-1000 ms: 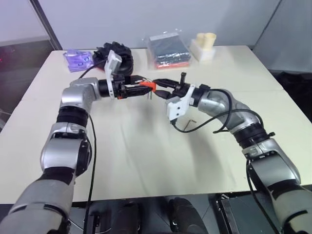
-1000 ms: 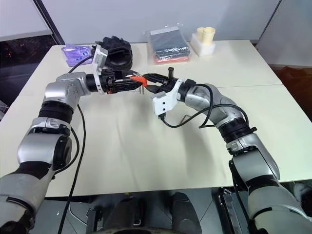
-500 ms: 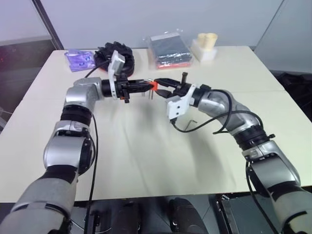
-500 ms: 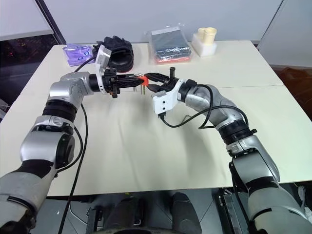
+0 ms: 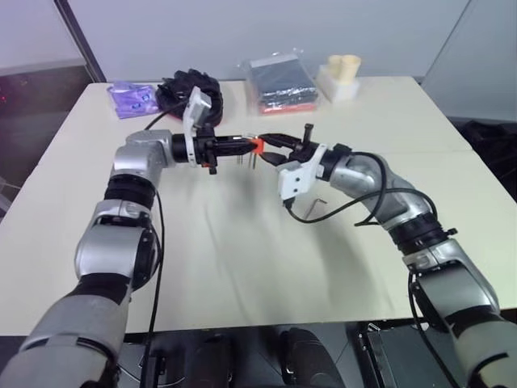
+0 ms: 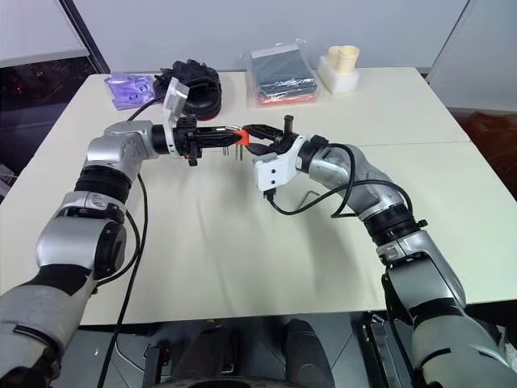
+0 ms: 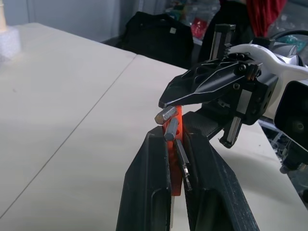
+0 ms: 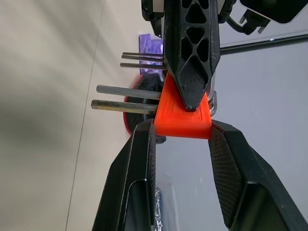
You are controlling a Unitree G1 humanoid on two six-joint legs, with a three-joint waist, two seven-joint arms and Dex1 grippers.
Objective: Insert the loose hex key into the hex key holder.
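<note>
Both grippers meet mid-air, upper centre of frame. Left gripper [image 5: 242, 148] and right gripper [image 5: 268, 142] both pinch the red holder [image 8: 183, 113], probably for a handover. Loose key [image 5: 319, 201] lies on table [image 5: 242, 267], right of centre.

Both grippers meet at the red-orange holder, held up over the table.

The left gripper [image 5: 242, 147] reaches in level from the left, fingers pinched together on the hex key holder [image 5: 255, 145], and the right gripper [image 5: 271, 142] comes at the same block from the right, its black fingers touching it too. Short grey keys hang down from the holder. On the cream table [image 5: 242, 259], the loose hex key [image 5: 319, 201] lies on the near right of the grippers, by the right arm's black cable. Along the far edge: a purple packet [image 5: 131, 99], a black bundle [image 5: 192, 90], a bagged dark stack [image 5: 279, 81], a white block with pale cups [image 5: 339, 78].
</note>
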